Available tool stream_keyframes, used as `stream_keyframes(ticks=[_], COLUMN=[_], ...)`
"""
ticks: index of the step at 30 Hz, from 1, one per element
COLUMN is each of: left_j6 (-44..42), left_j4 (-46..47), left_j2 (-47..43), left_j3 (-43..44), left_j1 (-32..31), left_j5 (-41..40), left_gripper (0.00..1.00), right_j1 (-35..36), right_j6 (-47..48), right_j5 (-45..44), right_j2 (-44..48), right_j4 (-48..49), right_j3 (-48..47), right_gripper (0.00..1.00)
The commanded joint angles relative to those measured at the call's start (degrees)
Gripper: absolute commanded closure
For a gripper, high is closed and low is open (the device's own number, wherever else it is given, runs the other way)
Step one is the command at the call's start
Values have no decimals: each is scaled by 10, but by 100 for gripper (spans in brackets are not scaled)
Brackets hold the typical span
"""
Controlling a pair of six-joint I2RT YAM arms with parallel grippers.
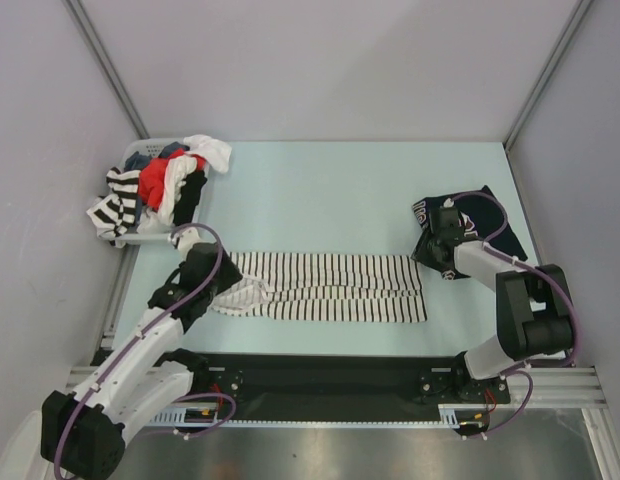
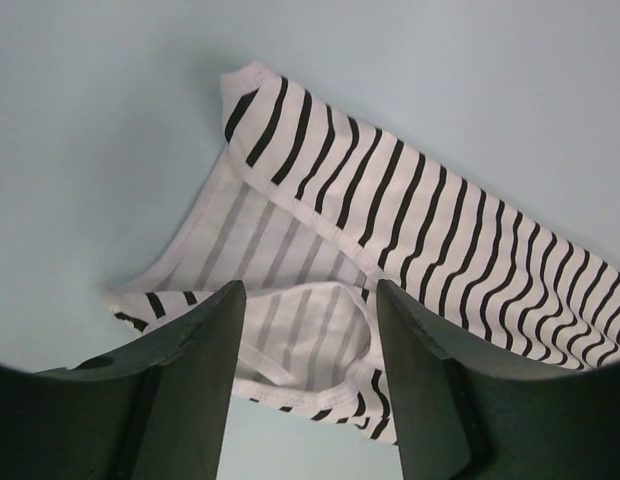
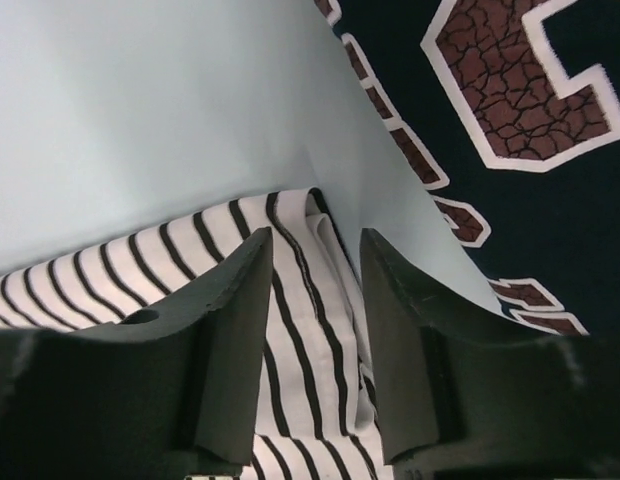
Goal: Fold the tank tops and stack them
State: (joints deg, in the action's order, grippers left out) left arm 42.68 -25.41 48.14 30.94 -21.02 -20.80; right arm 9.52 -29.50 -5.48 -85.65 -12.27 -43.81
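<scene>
Now, striped top (image 1: 330, 287) lies left-right mid-frame; left gripper (image 2: 308, 300) at one end, right gripper (image 3: 315, 250) at other, jaws released.

The left arm (image 1: 130, 360) and right arm (image 1: 525, 315) have white links, black joints, purple cables (image 1: 221, 255) and matte black wedge-shaped fingers (image 2: 180, 400).

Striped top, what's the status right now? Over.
Both open: left gripper over strap end of striped top, right gripper over its other end. Top flat, in a long strip. Beside that end, navy jersey.
</scene>
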Motion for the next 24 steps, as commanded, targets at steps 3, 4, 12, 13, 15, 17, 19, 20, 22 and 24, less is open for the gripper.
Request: stream_keyframes(ticks=[3,4,12,13,15,17,19,20,22,24], left_j6=[75,113,240,249,249,239,235,232,226,230], left_j4=[-94,-110,-213,-210,-189,-163,-143,-136,-124,-106], left_j2=[-15,-14,-4,1,7,19,32,35,46,61], left_j3=[-13,-14,-24,-29,-35,-40,-41,-40,-39,-38], left_j1=[4,4,4,5,18,40,61,66,77,92], left_j5=[17,6,-59,-60,-58,-49,-46,-45,-44,-46], left_gripper=[32,29,18,17,18,20,24,26,31,35], right_j1=[-1,-2,-2,-2,-1,0,0,0,1,0], right_j6=[4,4,3,3,3,4,4,2,0,-1], right_j5=[-7,-7,-2,-2,5,8,6,7,4,1], right_j2=[-43,-46,-45,-45,-48,-51,-55,-54,-53,-49], right_j4=[21,22,36,37,43,44,43,43,40,39], right_j3=[-15,-16,-8,-8,-8,-8,-9,-9,-7,-5], right_gripper=[62,68,76,77,79,83,91,92,95,96])
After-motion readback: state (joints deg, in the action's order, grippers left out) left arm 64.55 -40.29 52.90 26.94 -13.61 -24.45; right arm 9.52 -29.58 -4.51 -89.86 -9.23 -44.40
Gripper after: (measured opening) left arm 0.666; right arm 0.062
